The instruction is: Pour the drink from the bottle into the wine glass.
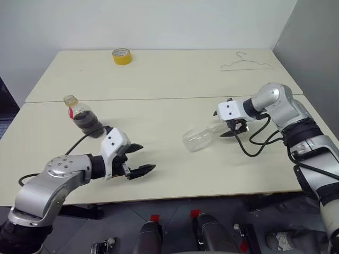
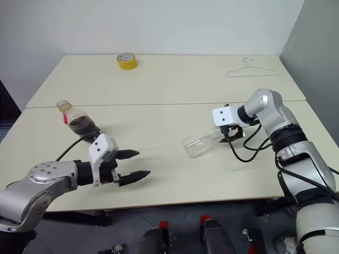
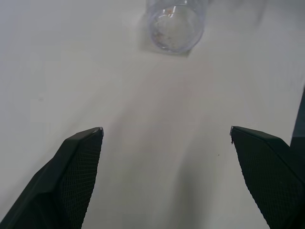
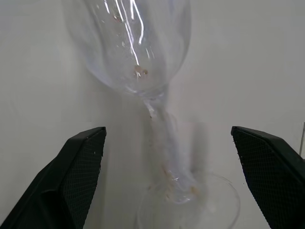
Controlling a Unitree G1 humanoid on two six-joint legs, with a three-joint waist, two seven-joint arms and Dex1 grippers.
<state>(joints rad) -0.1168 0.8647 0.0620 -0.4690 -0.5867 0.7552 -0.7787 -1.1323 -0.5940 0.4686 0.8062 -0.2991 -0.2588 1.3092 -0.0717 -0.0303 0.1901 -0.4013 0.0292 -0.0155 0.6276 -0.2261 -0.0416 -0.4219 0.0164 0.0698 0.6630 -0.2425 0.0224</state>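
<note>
The wine glass [image 1: 197, 140] lies on its side on the cream table, its mouth toward my left gripper and its stem [image 4: 162, 138] toward my right one. My right gripper [image 4: 167, 129] is open, tilted down over the glass's foot [image 4: 190, 205], with the stem between its spread fingers and no pad touching it. My left gripper [image 1: 144, 159] hovers open low over the table, left of the glass, pointing at its mouth [image 3: 176, 24]. The bottle [image 1: 80, 114] stands behind the left arm, with a pale yellow top, a red neck label and the dark drink in its lower part.
A yellow tape roll [image 1: 122, 56] sits at the far edge of the back table [image 1: 175, 74]. A wire hanger [image 1: 246, 64] lies at the far right. A black cable [image 1: 254, 145] loops on the table by my right wrist. The table's front edge [image 1: 212, 194] is close.
</note>
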